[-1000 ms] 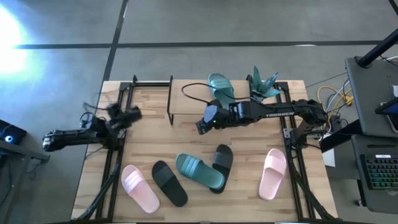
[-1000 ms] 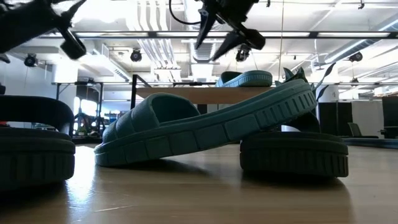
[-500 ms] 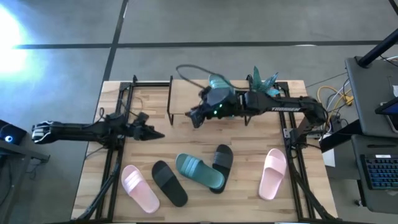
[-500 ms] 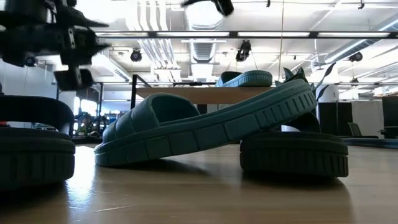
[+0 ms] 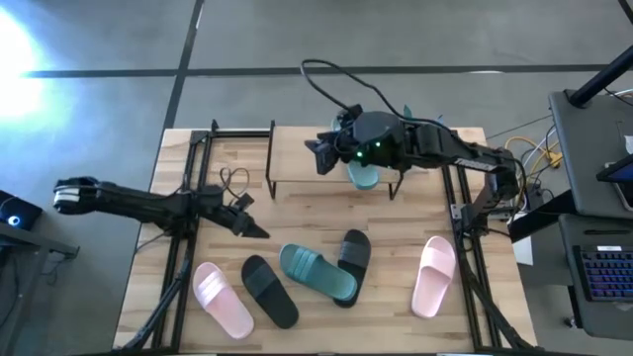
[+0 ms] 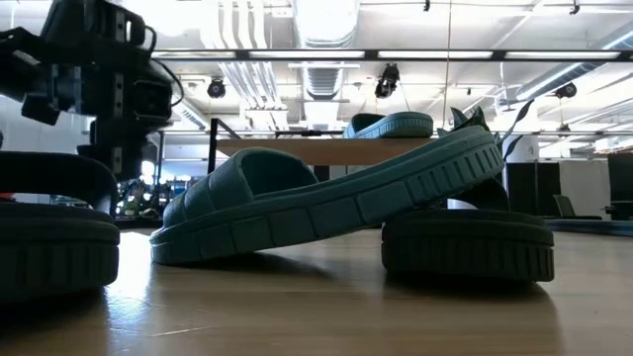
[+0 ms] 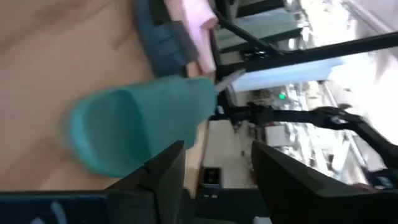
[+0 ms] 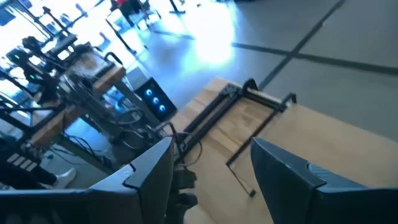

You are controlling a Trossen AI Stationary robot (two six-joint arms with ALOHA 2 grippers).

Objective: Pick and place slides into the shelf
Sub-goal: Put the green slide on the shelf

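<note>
On the shelf (image 5: 297,170) at the far middle lies one teal slide (image 5: 362,176), mostly hidden under my right arm; the low view shows this teal slide (image 6: 391,125) on the top board. My right gripper (image 5: 318,155) hovers open high over the shelf. A second teal slide (image 5: 316,273) leans one end on a black slide (image 5: 354,259). Another black slide (image 5: 270,291) and a pink slide (image 5: 223,300) lie near left, and another pink slide (image 5: 433,276) lies near right. My left gripper (image 5: 249,226) is open, left of the teal slide (image 7: 134,124), pointing at it.
Black frame rails (image 5: 178,247) run along the table's left and right sides. Cables (image 5: 529,150) and a desk with a keyboard (image 5: 603,272) stand off the right edge. Bare wood (image 5: 396,316) shows between the middle slides and the right pink slide.
My left gripper has swung out from the left rail toward the table's middle and near side, sinking and rolling. My right gripper has risen from in front of the shelf, drifting toward the far edge above it, out of the low view. The slides have stayed put.
</note>
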